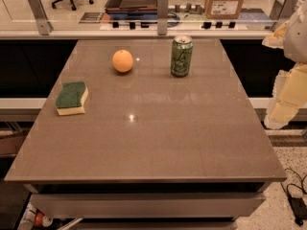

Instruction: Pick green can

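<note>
Your robot's gripper point(287, 97) is hanging at the far right edge of the camera view, off the counter's point(158, 143) right side and clear of its surface. It is showing only as pale, yellowish shapes, and it is wide open. It is holding nothing and touching nothing you can see.

The green can point(182, 56) is standing upright toward the back of the counter, right of centre and well apart from the gripper. Its silver top is catching the light, and dark markings are running down its light-green side, though no brand or word can be read.

An orange point(123, 61) is sitting to the can's left, near it but not touching. A yellow sponge point(72, 98) with a green top is lying flat near the counter's left edge, closer to you than the fruit.

Beyond the counter, past a low glass rail, a cardboard box point(226, 1) is showing a white label whose print cannot be made out.
</note>
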`<state>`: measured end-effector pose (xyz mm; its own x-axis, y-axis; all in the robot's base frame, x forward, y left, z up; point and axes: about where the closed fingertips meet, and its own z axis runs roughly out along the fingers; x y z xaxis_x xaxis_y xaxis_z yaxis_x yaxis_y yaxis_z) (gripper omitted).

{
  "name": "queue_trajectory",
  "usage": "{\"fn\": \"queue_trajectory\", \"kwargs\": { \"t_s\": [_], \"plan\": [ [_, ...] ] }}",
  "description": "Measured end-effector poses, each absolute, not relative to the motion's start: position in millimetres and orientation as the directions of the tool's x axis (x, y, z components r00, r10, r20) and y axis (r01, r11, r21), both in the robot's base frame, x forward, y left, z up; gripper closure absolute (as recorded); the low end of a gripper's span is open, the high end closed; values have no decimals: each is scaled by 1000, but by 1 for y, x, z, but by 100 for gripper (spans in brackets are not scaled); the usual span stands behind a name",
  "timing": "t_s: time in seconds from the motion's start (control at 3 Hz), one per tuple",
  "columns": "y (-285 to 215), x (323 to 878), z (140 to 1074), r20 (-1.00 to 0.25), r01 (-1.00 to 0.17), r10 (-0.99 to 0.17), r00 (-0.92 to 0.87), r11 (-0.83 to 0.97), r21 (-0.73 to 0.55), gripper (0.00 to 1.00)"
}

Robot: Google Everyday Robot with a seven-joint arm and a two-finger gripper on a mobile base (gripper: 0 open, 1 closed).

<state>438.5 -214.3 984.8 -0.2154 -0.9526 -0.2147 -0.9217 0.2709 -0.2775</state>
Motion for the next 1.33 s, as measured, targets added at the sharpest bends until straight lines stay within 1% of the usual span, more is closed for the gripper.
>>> {"fn": "queue_trajectory", "kwargs": {
  "t_s": [0.67, 1.33],
  "plan": [
    [-214, 442, 986, -232, -914, -947, -220, 283, -289, 0],
    [-207, 465, 979, -360, -875, -896, -260, 376, -304, 0]
  ]
}}
